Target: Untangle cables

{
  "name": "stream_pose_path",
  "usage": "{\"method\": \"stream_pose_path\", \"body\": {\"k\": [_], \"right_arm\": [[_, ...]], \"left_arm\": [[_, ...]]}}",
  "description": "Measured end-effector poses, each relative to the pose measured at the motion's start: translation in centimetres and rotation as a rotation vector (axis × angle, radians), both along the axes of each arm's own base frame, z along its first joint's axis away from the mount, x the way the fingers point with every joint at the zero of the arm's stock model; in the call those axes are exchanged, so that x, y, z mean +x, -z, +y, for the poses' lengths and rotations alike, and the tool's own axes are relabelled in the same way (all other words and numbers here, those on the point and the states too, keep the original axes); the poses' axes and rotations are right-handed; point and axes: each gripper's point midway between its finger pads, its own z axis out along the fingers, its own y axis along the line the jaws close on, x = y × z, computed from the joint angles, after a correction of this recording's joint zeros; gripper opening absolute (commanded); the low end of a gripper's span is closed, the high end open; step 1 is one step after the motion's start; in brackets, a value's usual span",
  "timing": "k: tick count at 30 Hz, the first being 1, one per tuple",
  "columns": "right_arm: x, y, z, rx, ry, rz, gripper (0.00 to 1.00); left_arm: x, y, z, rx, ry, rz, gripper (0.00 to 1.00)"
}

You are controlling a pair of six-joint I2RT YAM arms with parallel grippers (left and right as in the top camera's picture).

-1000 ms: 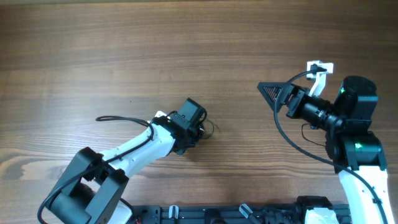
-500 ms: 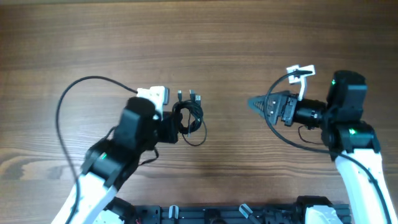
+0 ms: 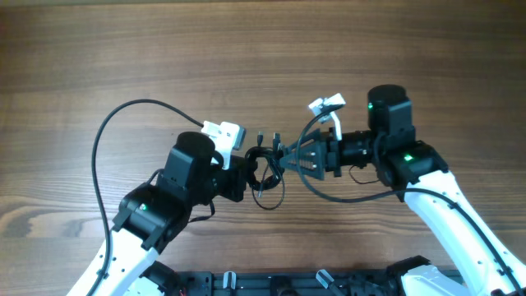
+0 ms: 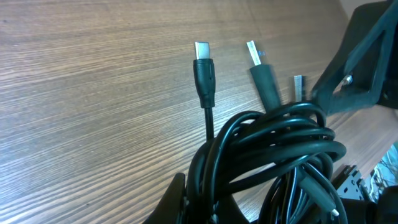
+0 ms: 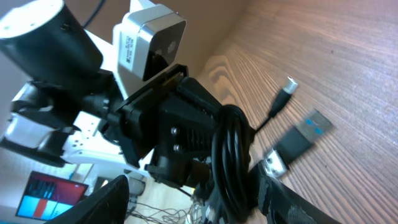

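On my left, the left tool (image 3: 245, 173) is clamped on the cables (image 3: 261, 161), a tight black coil held near the middle of the bench (image 3: 263, 49). Three small plug ends (image 4: 204, 61) stick out of the coil towards the far edge. Just right of that, the right tool (image 3: 288, 156) has its jaws apart, one on each side of the same coil, though from the wrist view I cannot say for sure whether its fingers (image 5: 109, 198) touch the wire.
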Motion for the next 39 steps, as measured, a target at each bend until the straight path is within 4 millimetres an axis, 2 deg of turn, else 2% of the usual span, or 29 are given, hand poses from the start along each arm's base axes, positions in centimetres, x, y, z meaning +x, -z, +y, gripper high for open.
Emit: {"method": "stream_pose_path", "body": {"k": [4, 6, 9, 12, 14, 15, 17, 18, 20, 22, 24, 28, 29, 31, 33, 35, 38, 39], "right_arm": [[-0.2, 1.3, 1.2, -0.074, 0.029, 0.011, 0.68], [-0.1, 1.8, 1.7, -0.103, 0.044, 0.003, 0.61], [0.0, 2.5, 2.2, -0.149, 0.08, 0.021, 0.39], [0.5, 3.2, 2.4, -0.189, 0.131, 0.044, 0.14], [0.7, 3.1, 2.4, -0.189, 0.149, 0.059, 0.07], [0.7, 3.0, 2.4, -0.188, 0.152, 0.066, 0.05], [0.8, 3.0, 2.5, -0.186, 0.158, 0.078, 0.04], [0.8, 2.9, 2.5, -0.184, 0.161, 0.079, 0.05], [1.1, 3.1, 2.5, -0.195, 0.183, 0.091, 0.05], [1.6, 3.3, 2.4, -0.203, 0.214, 0.104, 0.04], [2.3, 2.6, 2.6, -0.18, 0.237, 0.081, 0.05], [3.0, 1.9, 2.7, -0.154, 0.257, 0.06, 0.05], [3.0, 1.9, 2.7, -0.152, 0.261, 0.067, 0.04], [3.0, 1.9, 2.7, -0.153, 0.266, 0.077, 0.04], [3.2, 2.0, 2.6, -0.157, 0.28, 0.087, 0.04], [3.4, 2.0, 2.5, -0.16, 0.291, 0.088, 0.05], [3.6, 2.1, 2.4, -0.162, 0.302, 0.087, 0.05], [3.6, 2.2, 2.4, -0.165, 0.302, 0.093, 0.04]], "left_arm": [[0.6, -0.3, -0.4, -0.015, 0.003, -0.022, 0.04], [0.6, -0.5, -0.5, -0.02, 0.005, -0.028, 0.04], [0.7, -0.5, -0.5, -0.022, 0.004, -0.029, 0.04], [0.7, -0.5, -0.5, -0.023, 0.004, -0.03, 0.04], [0.7, -0.6, -0.5, -0.023, 0.0, -0.031, 0.04], [0.8, -0.5, -0.4, -0.021, -0.004, -0.03, 0.07], [1.0, -0.7, -0.1, -0.027, -0.017, -0.032, 0.24], [1.0, -0.9, 0.0, -0.038, -0.028, -0.031, 0.29], [1.3, -1.7, 0.6, -0.067, -0.062, -0.042, 0.61], [1.5, -2.8, 1.9, -0.11, -0.139, -0.042, 1.0], [1.5, -2.8, 3.0, -0.147, -0.22, 0.013, 1.0], [0.8, -0.7, 4.5, -0.216, -0.423, 0.243, 1.0], [0.5, -0.1, 4.6, -0.227, -0.464, 0.301, 1.0], [0.3, 1.1, 4.6, -0.25, -0.535, 0.409, 0.94], [0.6, 1.8, 3.4, -0.317, -0.572, 0.527, 0.91], [0.9, 1.7, 2.9, -0.344, -0.574, 0.546, 0.82], [1.7, 2.1, 2.0, -0.373, -0.56, 0.58, 0.54], [1.7, 2.3, 1.7, -0.379, -0.555, 0.601, 0.5]]}}
